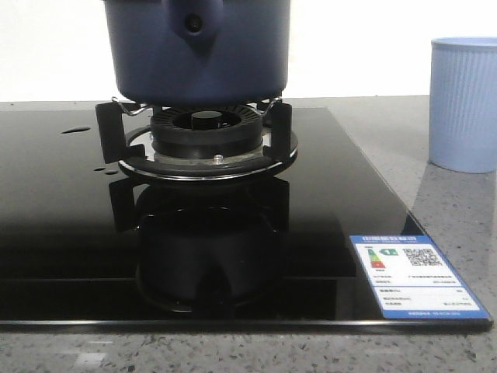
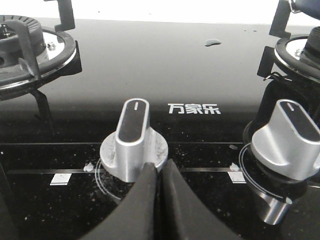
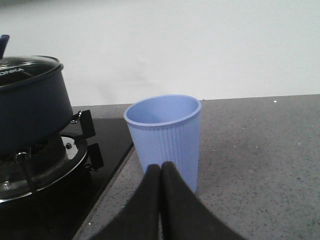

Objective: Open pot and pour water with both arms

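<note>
The dark navy-blue pot (image 1: 198, 50) sits on the burner stand (image 1: 206, 140) of the black glass hob; its handle mount with a round hole faces me. In the right wrist view the pot (image 3: 30, 110) carries a glass lid (image 3: 27, 65). A pale-blue ribbed cup (image 1: 464, 105) stands on the grey counter to the right; it also shows in the right wrist view (image 3: 165, 137). My right gripper (image 3: 160, 167) is shut and empty, just short of the cup. My left gripper (image 2: 156, 164) is shut and empty, close to a silver knob (image 2: 133, 137). Neither gripper shows in the front view.
A second silver knob (image 2: 287, 140) and a second burner (image 2: 30, 55) are on the hob. Water drops (image 2: 213, 42) lie on the glass (image 1: 70, 233). An energy label (image 1: 415, 277) sits at the hob's front right corner. Grey counter (image 3: 260, 160) lies beyond the cup.
</note>
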Available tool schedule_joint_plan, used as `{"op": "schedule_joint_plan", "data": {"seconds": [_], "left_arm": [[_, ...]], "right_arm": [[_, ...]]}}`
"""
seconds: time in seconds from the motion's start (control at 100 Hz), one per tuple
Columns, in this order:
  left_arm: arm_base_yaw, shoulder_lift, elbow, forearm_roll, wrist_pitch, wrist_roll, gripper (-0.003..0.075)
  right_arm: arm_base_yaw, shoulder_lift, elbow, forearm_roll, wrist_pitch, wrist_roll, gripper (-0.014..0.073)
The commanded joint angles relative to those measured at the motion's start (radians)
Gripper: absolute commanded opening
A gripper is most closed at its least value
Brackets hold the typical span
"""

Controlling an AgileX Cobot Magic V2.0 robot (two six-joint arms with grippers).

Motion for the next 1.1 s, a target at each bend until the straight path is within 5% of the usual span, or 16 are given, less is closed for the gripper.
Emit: {"op": "schedule_joint_plan", "data": {"seconds": [0.0,0.07,0.12,0.24,0.29,0.72,0.79,0.92,1.09], "left_arm": [[0.001,-0.025,0.033,-0.015,-0.042,-0.012,-0.0019],[0.001,-0.025,0.033,-0.015,-0.042,-0.012,-0.0019],[0.001,-0.025,0.033,-0.015,-0.042,-0.012,-0.0019],[0.001,-0.025,0.033,-0.015,-0.042,-0.012,-0.0019],[0.001,-0.025,0.033,-0.015,-0.042,-0.012,-0.0019],[0.001,-0.025,0.033,-0.015,-0.042,-0.012,-0.0019],[0.001,-0.025,0.033,-0.015,-0.042,-0.012,-0.0019],[0.001,-0.025,0.033,-0.015,-0.042,-0.012,-0.0019],[0.001,-0.025,0.033,-0.015,-0.042,-0.012,-0.0019]], "right_arm": [[-0.003,0.011,-0.022,-0.027,0.051,0.000,-0.0069],[-0.003,0.011,-0.019,0.071,0.075,-0.113,-0.0069],[-0.003,0.011,-0.019,0.254,0.099,-0.282,-0.0069],[-0.003,0.011,-0.034,0.902,0.150,-0.987,-0.0069],[-0.003,0.009,-0.043,1.072,0.165,-1.219,-0.0069],[-0.003,0.007,-0.014,1.098,0.177,-1.279,-0.0069],[-0.003,-0.017,0.018,1.223,0.181,-1.386,-0.0069],[-0.006,-0.063,0.080,1.670,0.188,-1.901,-0.0069],[-0.011,-0.116,0.123,1.735,0.205,-1.955,-0.0069]]}}
